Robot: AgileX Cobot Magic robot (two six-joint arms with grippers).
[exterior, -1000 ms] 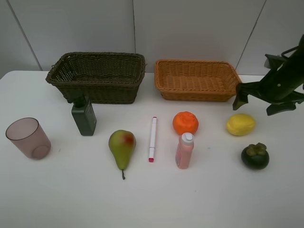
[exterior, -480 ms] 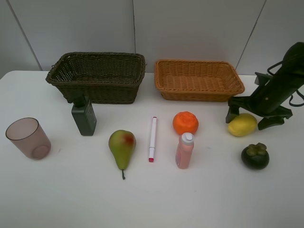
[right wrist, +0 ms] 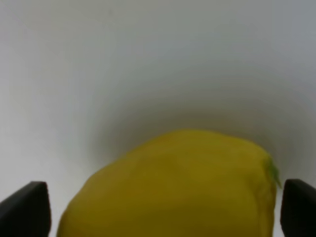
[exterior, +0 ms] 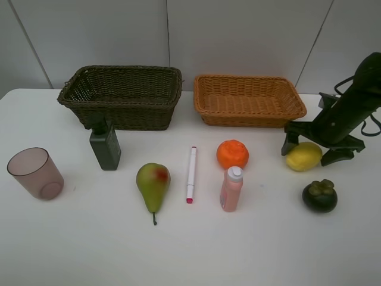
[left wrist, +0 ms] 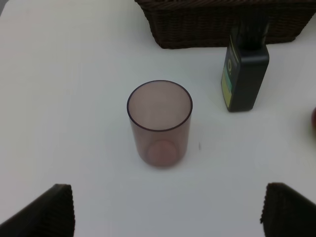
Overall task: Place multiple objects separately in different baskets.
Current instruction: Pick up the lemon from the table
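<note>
My right gripper (exterior: 311, 150) is down at the table with its fingers on either side of the yellow lemon (exterior: 303, 157). In the right wrist view the lemon (right wrist: 173, 187) fills the space between the two fingertips, jaws still wide around it. The left gripper (left wrist: 168, 212) is open, facing the mauve cup (left wrist: 159, 123) and the dark green bottle (left wrist: 245, 74) from a distance. The exterior view also shows the cup (exterior: 34, 173), bottle (exterior: 105, 146), pear (exterior: 153, 185), marker (exterior: 191, 174), orange (exterior: 232, 154), pink bottle (exterior: 231, 189) and mangosteen (exterior: 319, 196), all on the table.
At the back stand the dark olive basket (exterior: 131, 113) on the left and the orange-tan basket (exterior: 250, 119) on the right, both with nothing inside. The green bottle stands a little in front of the dark basket.
My right gripper has come down from above the table's right edge and now straddles the lemon. In the last half second it barely moved. The left side is unchanged.
</note>
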